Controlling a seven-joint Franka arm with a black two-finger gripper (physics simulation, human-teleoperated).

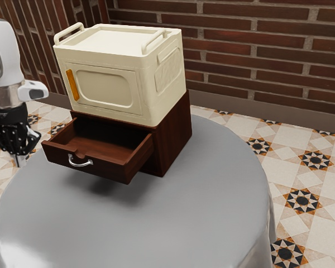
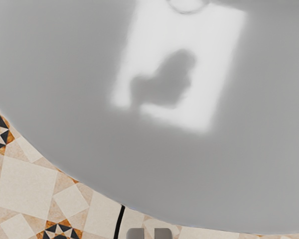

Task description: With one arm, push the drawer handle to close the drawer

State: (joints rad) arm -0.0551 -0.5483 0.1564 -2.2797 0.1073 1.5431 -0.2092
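One black two-finger pincer (image 1: 20, 161), closed and empty, hangs apart from the curved silver handle (image 1: 80, 164) on the open brown wooden drawer (image 1: 110, 170), presumably giving you a compact pushing tip.

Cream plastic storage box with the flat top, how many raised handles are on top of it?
2. One cream bar handle is along the top's edge at the exterior view's left; the other handle is along the opposite edge.
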